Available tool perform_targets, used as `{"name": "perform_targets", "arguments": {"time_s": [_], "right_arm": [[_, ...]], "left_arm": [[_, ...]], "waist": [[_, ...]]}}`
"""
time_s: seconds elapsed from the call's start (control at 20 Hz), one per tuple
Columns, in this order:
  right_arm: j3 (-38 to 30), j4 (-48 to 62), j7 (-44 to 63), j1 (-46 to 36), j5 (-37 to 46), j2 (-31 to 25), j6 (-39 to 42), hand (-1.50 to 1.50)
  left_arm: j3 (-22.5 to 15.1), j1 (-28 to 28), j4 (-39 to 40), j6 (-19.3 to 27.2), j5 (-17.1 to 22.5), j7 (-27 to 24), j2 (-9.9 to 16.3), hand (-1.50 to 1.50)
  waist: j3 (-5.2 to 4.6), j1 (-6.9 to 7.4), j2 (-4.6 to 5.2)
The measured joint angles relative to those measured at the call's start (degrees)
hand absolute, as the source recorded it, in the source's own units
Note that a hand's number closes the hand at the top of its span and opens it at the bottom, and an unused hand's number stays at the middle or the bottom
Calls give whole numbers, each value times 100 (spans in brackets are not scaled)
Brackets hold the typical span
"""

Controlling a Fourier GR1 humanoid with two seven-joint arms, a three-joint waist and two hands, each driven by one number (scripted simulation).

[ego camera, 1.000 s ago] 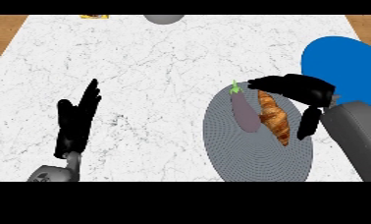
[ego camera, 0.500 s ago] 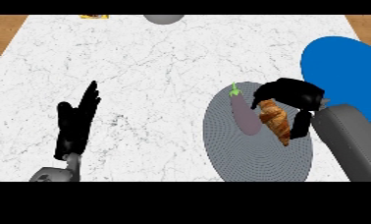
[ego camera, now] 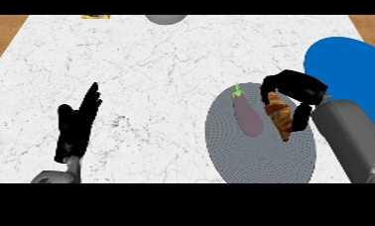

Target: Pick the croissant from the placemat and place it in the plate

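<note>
- From the right half of the grey placemat [ego camera: 256, 155] the right robot hand is starting to lift the croissant [ego camera: 280, 116], its long axis running from the far end near the robot hand's palm toward the near edge of the view, slightly slanted to the right.
- The right robot hand [ego camera: 296, 91] sits directly over the croissant's far end, fingers and thumb curled down on either side of it, so it is pinching the pastry across its short width; how fully it has closed cannot be told.
- Just left of the croissant, an eggplant [ego camera: 247, 113] lies roughly parallel to it, close enough that the fingers must stay clear of it.
- The blue plate [ego camera: 344, 66] lies to the right and farther back, so the carry should go right and away.
- The left robot hand [ego camera: 77, 126] rests open, well apart on the tabletop [ego camera: 161, 61].
</note>
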Motion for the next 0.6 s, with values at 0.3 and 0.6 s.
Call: {"name": "perform_targets", "arguments": {"time_s": [0.3,0.6], "right_arm": [[-1117,297,2185,-114,-215,318,-612,150],[-1567,-389,3828,-219,-20,557,-1501,150]], "left_arm": [[18,81,-39,21,-13,18,5,0],[-26,205,-73,66,-72,-91,-84,0]], "waist": [[-2,-66,-19],[4,-97,-36]]}}
